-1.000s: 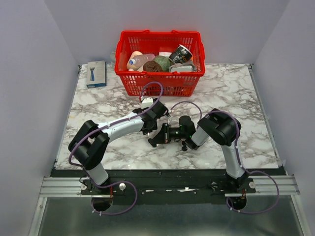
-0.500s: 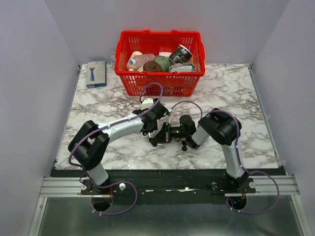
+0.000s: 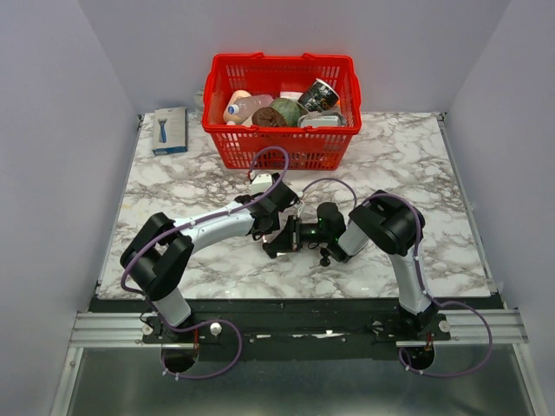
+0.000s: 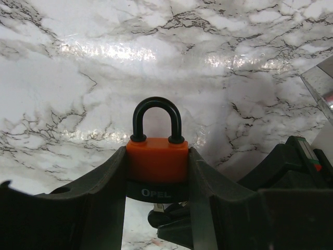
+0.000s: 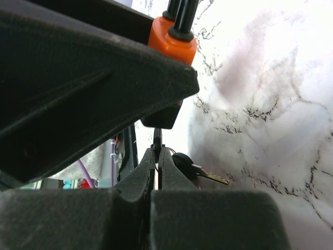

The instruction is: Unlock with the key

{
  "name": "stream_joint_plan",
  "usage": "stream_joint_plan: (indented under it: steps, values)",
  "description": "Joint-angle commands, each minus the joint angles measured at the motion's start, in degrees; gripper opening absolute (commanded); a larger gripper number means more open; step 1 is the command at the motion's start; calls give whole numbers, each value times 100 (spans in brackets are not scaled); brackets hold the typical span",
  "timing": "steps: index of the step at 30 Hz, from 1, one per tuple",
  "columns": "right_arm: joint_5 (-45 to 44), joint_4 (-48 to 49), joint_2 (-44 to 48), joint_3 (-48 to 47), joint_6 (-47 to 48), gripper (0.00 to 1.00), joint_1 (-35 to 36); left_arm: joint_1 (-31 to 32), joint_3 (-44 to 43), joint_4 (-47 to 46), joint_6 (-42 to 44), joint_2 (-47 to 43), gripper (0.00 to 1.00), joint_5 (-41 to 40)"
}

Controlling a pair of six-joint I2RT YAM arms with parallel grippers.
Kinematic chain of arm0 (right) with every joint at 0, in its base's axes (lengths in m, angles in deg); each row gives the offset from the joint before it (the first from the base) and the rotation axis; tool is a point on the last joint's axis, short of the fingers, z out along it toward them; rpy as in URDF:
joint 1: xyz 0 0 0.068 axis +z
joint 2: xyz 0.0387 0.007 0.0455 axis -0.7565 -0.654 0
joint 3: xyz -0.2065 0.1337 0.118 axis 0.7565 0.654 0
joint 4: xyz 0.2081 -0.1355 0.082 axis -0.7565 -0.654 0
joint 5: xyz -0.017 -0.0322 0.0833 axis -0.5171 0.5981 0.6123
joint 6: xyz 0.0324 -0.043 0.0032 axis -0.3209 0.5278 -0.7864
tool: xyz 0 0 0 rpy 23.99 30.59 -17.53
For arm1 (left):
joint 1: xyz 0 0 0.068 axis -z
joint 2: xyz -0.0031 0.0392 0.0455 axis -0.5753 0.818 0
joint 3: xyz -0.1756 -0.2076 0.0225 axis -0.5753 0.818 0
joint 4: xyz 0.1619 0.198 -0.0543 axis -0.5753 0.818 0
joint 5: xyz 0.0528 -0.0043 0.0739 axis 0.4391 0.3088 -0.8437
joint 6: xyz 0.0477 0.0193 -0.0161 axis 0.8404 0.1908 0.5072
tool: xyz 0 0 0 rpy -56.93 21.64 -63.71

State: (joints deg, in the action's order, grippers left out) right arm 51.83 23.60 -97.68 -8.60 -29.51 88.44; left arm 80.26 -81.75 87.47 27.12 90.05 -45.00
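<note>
The left gripper (image 4: 157, 159) clamps the padlock (image 4: 157, 162) by its orange body, lower centre of its wrist view. The right gripper (image 5: 155, 155) pinches the key (image 5: 156, 137) beneath it. The lock looks rigid and hefty, while the thin key would probably slip unless gripped by its head.

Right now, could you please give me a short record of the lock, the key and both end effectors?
padlock: orange body, black base marked OPEL
shackle: black, both legs seated in the body
left end effector: shut on the padlock's sides
right end effector: shut on the key, under the padlock's base
key: reaches up to the base; insertion depth hidden
second key: brass blade, beside the right end effector
</note>
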Motion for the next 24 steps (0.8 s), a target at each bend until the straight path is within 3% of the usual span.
stream_joint_plan:
  steps: [1,24]
  values:
    - [-236,-348,-374,10,121,1,-158,73,-11,-61,-122,-107,0,102]
    - [-939,-6,-172,485,-2,1,-316,144,-2,54,-245,-72,0,75]
